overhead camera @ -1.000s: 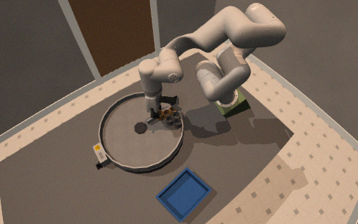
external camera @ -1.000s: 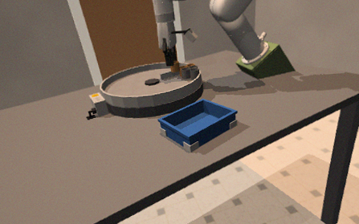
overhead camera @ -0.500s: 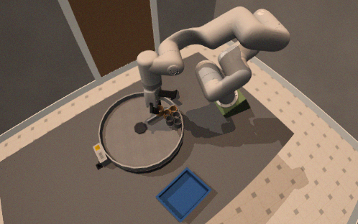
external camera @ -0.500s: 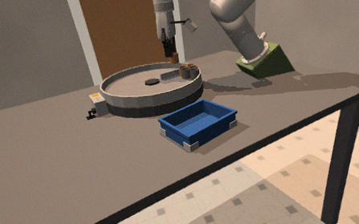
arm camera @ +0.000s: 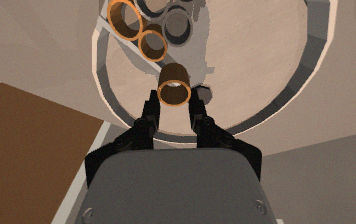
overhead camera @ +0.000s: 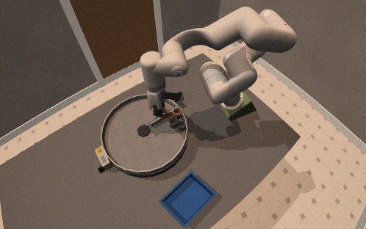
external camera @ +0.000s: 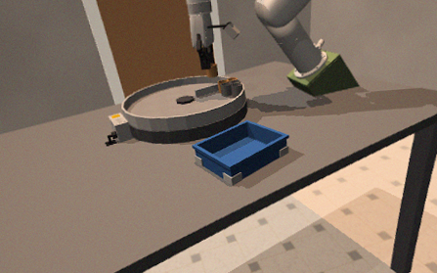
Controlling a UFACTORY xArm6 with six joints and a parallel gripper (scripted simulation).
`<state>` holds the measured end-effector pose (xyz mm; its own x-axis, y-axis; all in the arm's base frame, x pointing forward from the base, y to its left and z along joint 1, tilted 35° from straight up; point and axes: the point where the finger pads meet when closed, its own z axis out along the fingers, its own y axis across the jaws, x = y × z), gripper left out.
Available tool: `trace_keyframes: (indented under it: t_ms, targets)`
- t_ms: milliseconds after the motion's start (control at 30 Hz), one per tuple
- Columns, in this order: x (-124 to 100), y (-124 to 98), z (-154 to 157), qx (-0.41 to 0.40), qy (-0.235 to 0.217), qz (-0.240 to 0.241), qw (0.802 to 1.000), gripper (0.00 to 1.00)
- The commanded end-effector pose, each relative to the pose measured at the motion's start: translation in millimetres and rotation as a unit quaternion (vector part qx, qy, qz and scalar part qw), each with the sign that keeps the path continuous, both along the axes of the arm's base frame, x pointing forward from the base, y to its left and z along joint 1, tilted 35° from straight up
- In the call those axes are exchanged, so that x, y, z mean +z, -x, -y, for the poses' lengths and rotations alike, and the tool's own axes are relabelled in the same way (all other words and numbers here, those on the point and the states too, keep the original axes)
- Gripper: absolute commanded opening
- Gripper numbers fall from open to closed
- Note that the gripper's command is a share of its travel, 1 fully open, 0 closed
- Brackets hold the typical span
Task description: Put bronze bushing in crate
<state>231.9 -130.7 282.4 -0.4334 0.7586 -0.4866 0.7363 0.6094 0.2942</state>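
Claw: the gripper [arm camera: 174,107] is clenched on a bronze bushing [arm camera: 174,85], a short hollow tube with a bright orange rim.
Bushing: hangs in the air above the far right part of the turning table [external camera: 169,118], apart from its surface.
Table rim: low grey wall around a round flat disc.
Neighbours: two bronze bushings [arm camera: 152,45] and grey bushings [arm camera: 178,24] clustered just beyond.
Crate: blue, square, open-topped crate [external camera: 265,155], near side, well apart.

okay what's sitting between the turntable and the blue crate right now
Nothing stands there: in the exterior view only bare table top separates the turning table from the blue crate. The gripper holds a bronze bushing above the turning table.
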Motion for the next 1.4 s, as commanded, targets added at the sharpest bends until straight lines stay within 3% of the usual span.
trace_keyframes:
  t_ms: [0,367,900,1367]
  targets:
    - [1.8,-1.5,-2.3,0.000,0.001,0.001,1.000,0.00]
    - [2.7,-9.4,-16.8,0.000,0.001,0.001,1.000,0.00]
    - [6.0,-37.5,-68.0,0.000,0.001,0.001,1.000,0.00]
    - [11.0,-80.5,-146.7,0.000,0.001,0.001,1.000,0.00]
